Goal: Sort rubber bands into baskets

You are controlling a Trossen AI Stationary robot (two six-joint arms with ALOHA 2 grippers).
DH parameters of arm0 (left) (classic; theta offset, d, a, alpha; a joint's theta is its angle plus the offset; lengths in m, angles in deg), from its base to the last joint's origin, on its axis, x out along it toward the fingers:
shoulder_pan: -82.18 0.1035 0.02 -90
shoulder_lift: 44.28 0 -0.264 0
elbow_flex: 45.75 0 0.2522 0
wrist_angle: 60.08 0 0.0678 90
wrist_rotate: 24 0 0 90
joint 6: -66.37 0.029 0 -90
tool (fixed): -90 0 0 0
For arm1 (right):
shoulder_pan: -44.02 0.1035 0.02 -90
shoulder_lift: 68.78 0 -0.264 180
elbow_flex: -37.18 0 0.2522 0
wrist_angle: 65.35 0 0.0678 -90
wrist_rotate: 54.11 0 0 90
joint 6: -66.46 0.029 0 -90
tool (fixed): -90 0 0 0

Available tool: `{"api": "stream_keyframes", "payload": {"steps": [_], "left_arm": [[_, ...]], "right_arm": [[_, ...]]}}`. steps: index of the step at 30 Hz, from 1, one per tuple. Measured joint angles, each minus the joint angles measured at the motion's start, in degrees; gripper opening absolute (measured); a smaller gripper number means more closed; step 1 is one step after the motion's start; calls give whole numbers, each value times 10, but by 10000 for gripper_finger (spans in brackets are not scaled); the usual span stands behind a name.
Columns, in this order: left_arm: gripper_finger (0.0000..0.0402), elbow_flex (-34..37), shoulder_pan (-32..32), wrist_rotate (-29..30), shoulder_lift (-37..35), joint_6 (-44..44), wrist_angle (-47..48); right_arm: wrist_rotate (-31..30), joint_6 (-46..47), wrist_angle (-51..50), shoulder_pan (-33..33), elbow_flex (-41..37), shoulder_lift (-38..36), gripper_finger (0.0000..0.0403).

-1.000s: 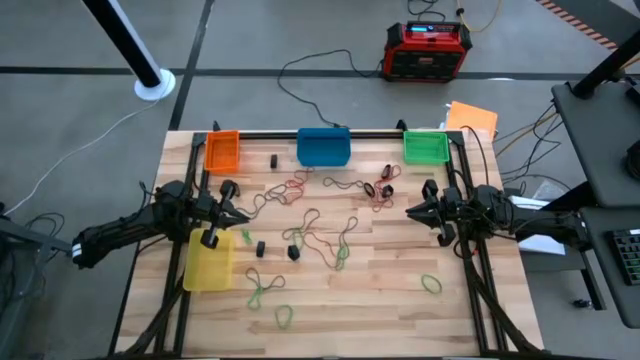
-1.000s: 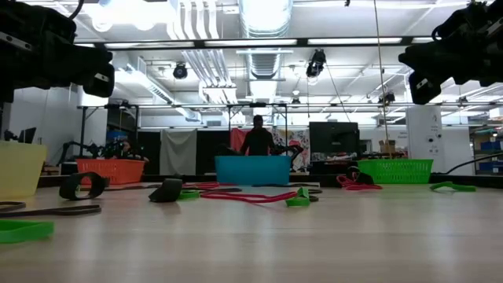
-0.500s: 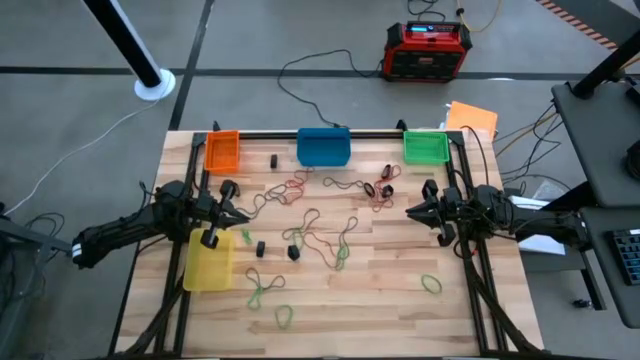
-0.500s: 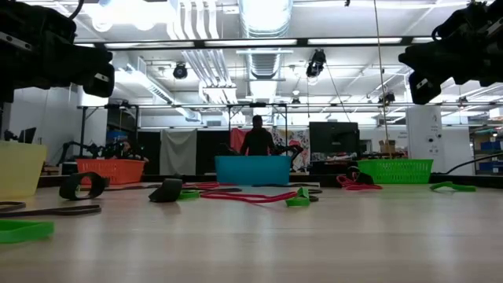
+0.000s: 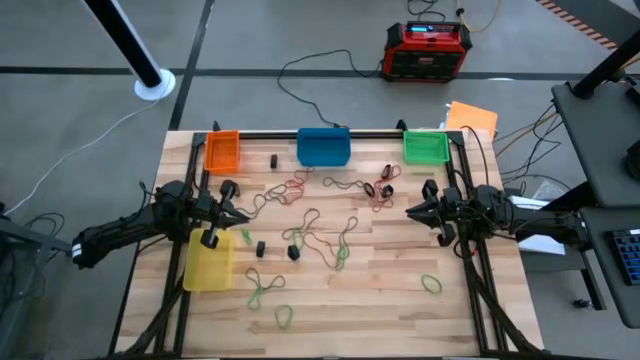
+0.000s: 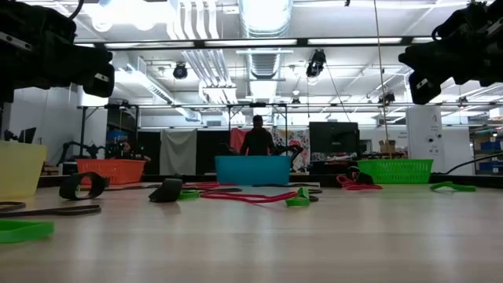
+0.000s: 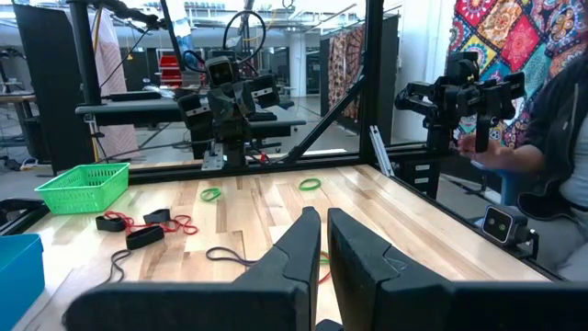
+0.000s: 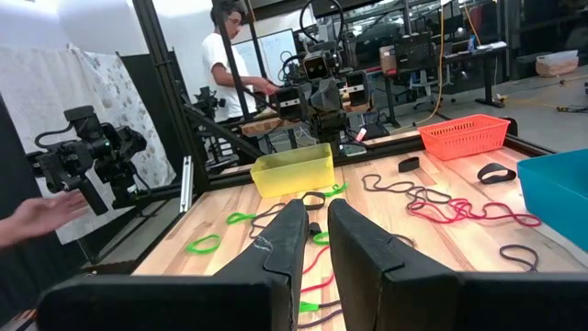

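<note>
Many rubber bands lie loose in the middle of the wooden table: tan and green loops [image 5: 322, 238], red-brown ones [image 5: 380, 194], black ones [image 5: 293, 252], and green ones near the front [image 5: 432, 284]. The orange basket [image 5: 222, 151], blue basket [image 5: 323, 146] and green basket [image 5: 425, 146] stand along the far edge. The yellow basket [image 5: 210, 259] stands at the left. My left gripper [image 5: 243, 215] hovers shut and empty beside the yellow basket. My right gripper [image 5: 410, 211] hovers shut and empty at the right, near the red-brown bands. Both are above the table in the low view.
A red-and-black power box [image 5: 428, 48] and cables lie on the floor beyond the table. A black frame [image 5: 300, 133] runs round the table's edges. A person [image 8: 230, 55] stands beyond the table, and a hand [image 8: 44, 217] shows nearby. Bare wood lies at the front right.
</note>
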Motion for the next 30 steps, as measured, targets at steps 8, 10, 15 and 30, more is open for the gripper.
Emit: {"api": "stream_keyframes", "payload": {"steps": [8,10,15,30], "left_arm": [[9,0,0,0,0,-3,-14],[9,0,-2,0,0,-91,-65],[9,0,-3,45,0,-323,-209],[9,0,-3,136,1,-355,-298]], "right_arm": [[0,-9,0,0,0,0,43],[0,-10,1,0,0,0,43],[-27,35,20,0,12,3,43],[-52,98,11,0,120,187,43]]}}
